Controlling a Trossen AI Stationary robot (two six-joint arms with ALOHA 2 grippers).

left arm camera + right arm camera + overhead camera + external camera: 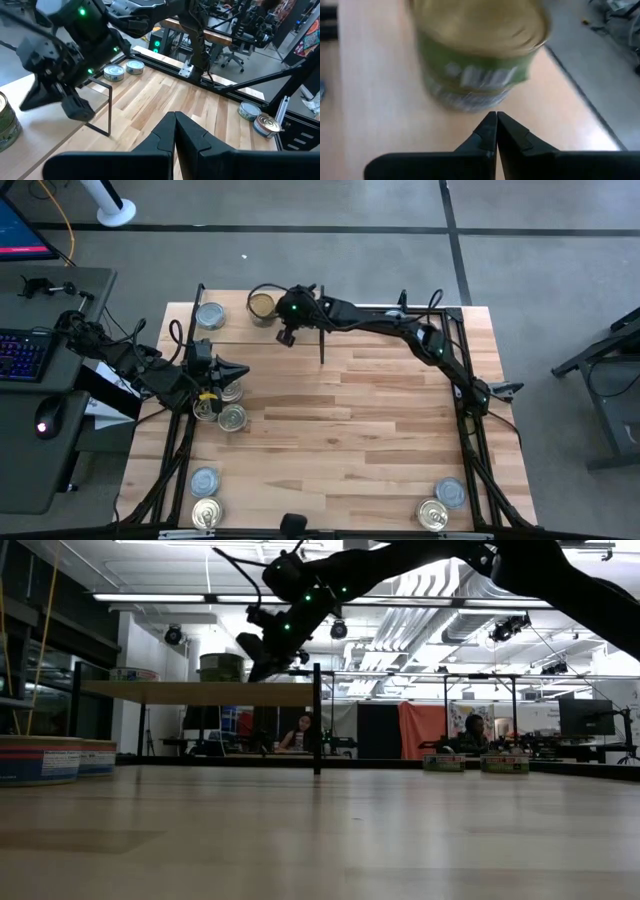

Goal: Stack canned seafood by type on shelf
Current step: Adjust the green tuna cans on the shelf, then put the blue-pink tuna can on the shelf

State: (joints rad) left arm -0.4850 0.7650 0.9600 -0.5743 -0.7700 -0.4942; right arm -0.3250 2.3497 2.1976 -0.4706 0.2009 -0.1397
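Observation:
The shelf (240, 330) stands at the table's far left, a light-wood board (200, 693) on thin black uprights. On it sit a silver-blue-topped tin (210, 315) and a gold-topped tin with a green label (262, 305), the latter on top of another tin. My right gripper (276, 311) is shut, and its tips (496, 116) point slanting down at the low side of the green tin (480, 55). My left gripper (243, 372) is shut with nothing between its fingers (175, 117). It hovers at the table's left over a cluster of tins (232, 417). My right gripper's shut fingertips (490, 127) stand right in front of the green-labelled tin's side wall (465, 97), low on the tin. It comes slanting down from the table's right. Whether the tips touch the tin, I cannot tell. The tin rests upright on another tin on the shelf board.
More tins lie on the table: two at the near left corner (205, 495), two at the near right corner (440, 502) and a cluster at the left. A black upright of the shelf (322, 350) stands under my right arm. People sit in the room beyond (300, 730).

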